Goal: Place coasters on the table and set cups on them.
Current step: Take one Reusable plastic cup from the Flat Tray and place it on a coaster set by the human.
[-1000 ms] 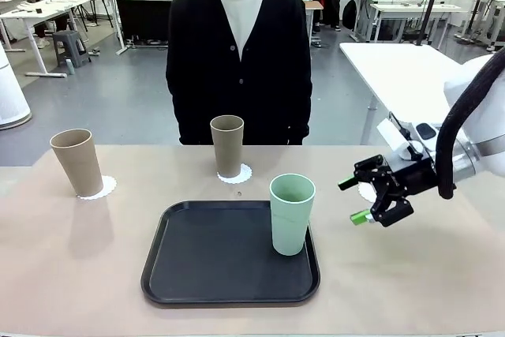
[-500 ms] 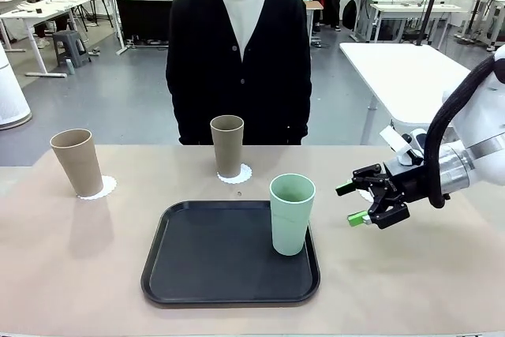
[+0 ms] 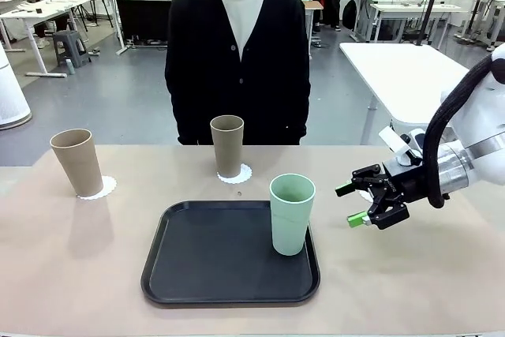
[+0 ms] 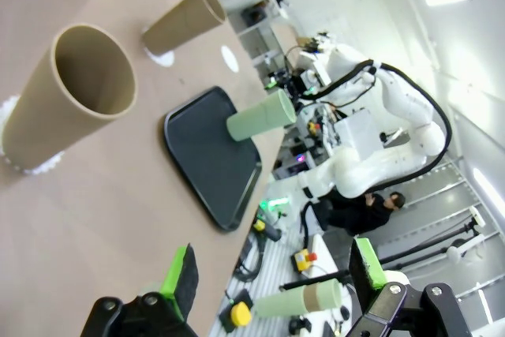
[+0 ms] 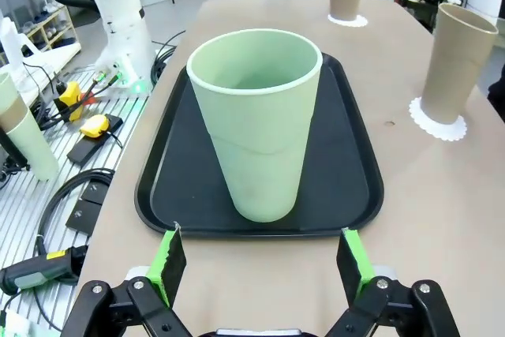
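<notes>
Farthest to the left of my right end effector (image 3: pixel 353 204), a tan cup (image 3: pixel 77 162) stands upright on its doily coaster (image 3: pixel 102 189) near the worktop's (image 3: pixel 63 274) edge. I judge that pair done. Nearer, beyond the tray's far rim, the second tan cup (image 3: pixel 227 145) sits on a second doily (image 3: pixel 237 174), which also looks finished. The black tray (image 3: pixel 225 254) lies between them and me, and the mint green cup (image 3: pixel 292 214) stands on its right side, just beside the right end effector. I read it as the one cup not yet set out. The right end effector is turned sideways with its jaws wide and empty, facing the cup's wall, as I would want for a side grasp.

The right wrist view lines the mint cup (image 5: pixel 256 120) up squarely between the two green pads (image 5: pixel 167 262). It also shows a bare white doily edge (image 5: pixel 436 125) under a tan cup. The left wrist view shows the left end effector (image 4: pixel 272 274) wide open and empty, high over the worktop well back from the tray. It shows too a small white disc (image 4: pixel 230 58) on the worktop past the tray, possibly the third coaster.
</notes>
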You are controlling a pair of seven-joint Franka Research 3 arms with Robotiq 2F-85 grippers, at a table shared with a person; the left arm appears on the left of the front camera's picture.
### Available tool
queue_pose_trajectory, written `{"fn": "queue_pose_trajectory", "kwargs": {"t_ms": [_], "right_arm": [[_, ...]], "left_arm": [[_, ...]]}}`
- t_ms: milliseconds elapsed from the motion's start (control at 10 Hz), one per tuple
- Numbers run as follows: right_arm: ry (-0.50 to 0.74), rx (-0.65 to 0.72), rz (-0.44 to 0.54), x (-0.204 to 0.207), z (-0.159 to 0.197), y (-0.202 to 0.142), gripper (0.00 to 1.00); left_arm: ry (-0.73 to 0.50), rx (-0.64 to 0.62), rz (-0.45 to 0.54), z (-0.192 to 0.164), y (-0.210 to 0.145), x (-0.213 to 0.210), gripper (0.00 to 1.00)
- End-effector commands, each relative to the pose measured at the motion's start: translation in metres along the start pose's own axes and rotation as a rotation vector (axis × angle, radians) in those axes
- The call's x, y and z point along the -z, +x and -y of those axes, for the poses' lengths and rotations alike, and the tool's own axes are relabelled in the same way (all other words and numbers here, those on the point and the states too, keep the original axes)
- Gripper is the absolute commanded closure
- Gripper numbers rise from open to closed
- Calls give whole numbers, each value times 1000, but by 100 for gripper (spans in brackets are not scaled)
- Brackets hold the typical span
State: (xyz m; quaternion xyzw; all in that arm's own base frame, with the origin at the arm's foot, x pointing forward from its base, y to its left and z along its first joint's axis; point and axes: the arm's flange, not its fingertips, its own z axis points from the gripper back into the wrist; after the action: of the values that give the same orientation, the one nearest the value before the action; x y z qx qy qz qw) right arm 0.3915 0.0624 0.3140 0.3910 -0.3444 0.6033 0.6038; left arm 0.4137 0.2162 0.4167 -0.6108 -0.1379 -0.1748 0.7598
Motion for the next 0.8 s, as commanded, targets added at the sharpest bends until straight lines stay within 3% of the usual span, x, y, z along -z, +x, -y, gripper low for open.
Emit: {"fn": "queue_pose_trajectory", "kwargs": {"t_ms": [0, 100, 700], "right_arm": [[44, -35, 68, 10, 6, -3, 0], [118, -26, 138, 21, 10, -5, 0], [114, -57, 162, 50, 15, -7, 0]], "left_arm": [[2, 0, 6, 2, -1, -1, 0], [2, 0, 6, 2, -1, -1, 0], [2, 0, 6, 2, -1, -1, 0]]}}
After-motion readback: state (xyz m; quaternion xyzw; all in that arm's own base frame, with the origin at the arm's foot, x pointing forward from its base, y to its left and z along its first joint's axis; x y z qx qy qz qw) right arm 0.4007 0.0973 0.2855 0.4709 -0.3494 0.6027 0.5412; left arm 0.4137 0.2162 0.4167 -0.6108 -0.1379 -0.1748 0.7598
